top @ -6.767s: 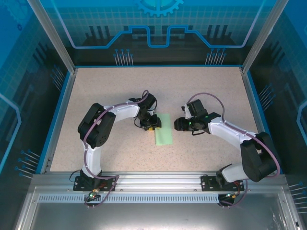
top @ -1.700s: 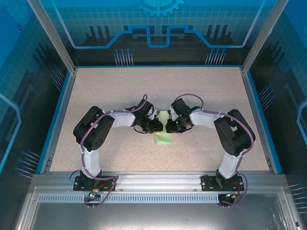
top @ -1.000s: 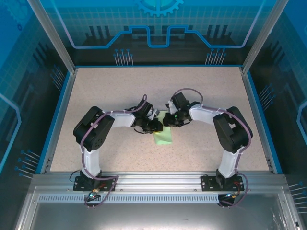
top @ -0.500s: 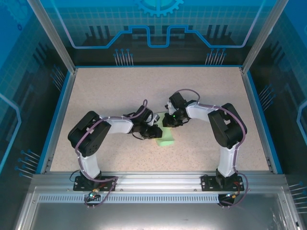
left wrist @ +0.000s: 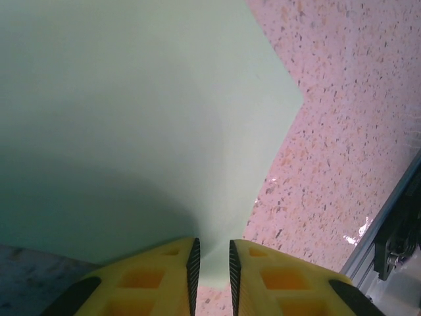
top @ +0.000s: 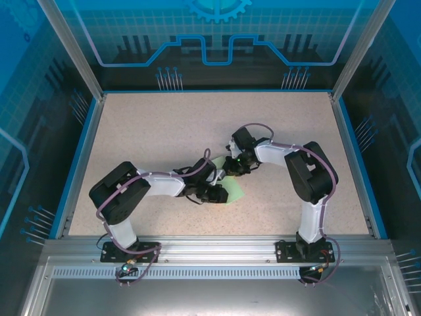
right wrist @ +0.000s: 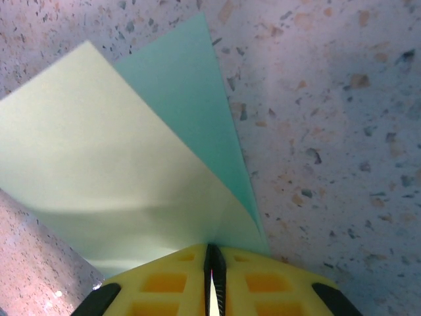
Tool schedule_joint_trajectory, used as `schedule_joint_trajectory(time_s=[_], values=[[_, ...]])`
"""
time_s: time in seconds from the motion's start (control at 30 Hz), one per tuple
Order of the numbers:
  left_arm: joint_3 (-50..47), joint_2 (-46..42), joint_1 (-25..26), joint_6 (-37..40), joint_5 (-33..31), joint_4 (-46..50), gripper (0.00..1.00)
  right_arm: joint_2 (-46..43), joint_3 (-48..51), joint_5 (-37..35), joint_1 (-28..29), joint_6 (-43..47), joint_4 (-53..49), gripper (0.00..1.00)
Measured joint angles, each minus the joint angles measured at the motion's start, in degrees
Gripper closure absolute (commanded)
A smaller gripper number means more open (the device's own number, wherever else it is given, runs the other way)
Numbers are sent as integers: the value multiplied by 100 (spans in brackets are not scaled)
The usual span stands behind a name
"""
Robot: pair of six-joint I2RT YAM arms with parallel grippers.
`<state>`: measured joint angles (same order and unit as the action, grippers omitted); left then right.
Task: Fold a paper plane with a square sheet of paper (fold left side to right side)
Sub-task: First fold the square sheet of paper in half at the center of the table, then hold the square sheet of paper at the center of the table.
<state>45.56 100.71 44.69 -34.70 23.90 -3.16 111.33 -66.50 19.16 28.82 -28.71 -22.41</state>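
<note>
The square sheet of paper [top: 235, 191] is pale mint green and lies folded in the middle of the table, its layers fanned apart. My right gripper [top: 230, 168] is at its far end. In the right wrist view this gripper [right wrist: 214, 263] is shut on a corner of the paper [right wrist: 118, 164], where a pale upper layer spreads away from a darker lower one. My left gripper [top: 220, 194] is at the paper's near left side. In the left wrist view its jaws [left wrist: 212, 263] stand a narrow gap apart, with a raised, curved edge of the paper [left wrist: 131, 118] running into that gap.
The speckled table [top: 164, 131] has blue walls at the back and sides. An aluminium rail [top: 210, 247] runs along its near edge, and part of this rail [left wrist: 388, 237] shows in the left wrist view. Both arms bend inward and nearly meet at the paper.
My left gripper has moved right and nearer to the front edge. The paper has swung from a narrow strip into a spread fan. My right gripper has moved left and down and shut on the far corner.
</note>
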Motion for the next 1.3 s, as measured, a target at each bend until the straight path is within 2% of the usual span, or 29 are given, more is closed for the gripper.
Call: schedule_joint_trajectory(time_s=[0.2,0.5,0.6,0.73,0.87,1.07,1.3], values=[[-39,-42,214,-199,-170,-52,76,0,2,42,-11,0,-26,86],[-376,-461,470,-404,28,31,71,-9,39,55,-24,-28,15,86],[-400,-774,289,-424,149,136,70,-55,133,90,-48,-83,131,86],[-413,-1220,-533,-398,348,216,69,-190,348,83,-105,-188,326,86],[-175,-1161,-1193,-216,409,538,70,-293,516,90,-201,-282,442,86],[520,-372,-1215,15,660,586,73,-299,542,146,-216,-302,494,86],[848,439,-1196,63,748,535,76,-308,573,234,-225,-302,566,85]])
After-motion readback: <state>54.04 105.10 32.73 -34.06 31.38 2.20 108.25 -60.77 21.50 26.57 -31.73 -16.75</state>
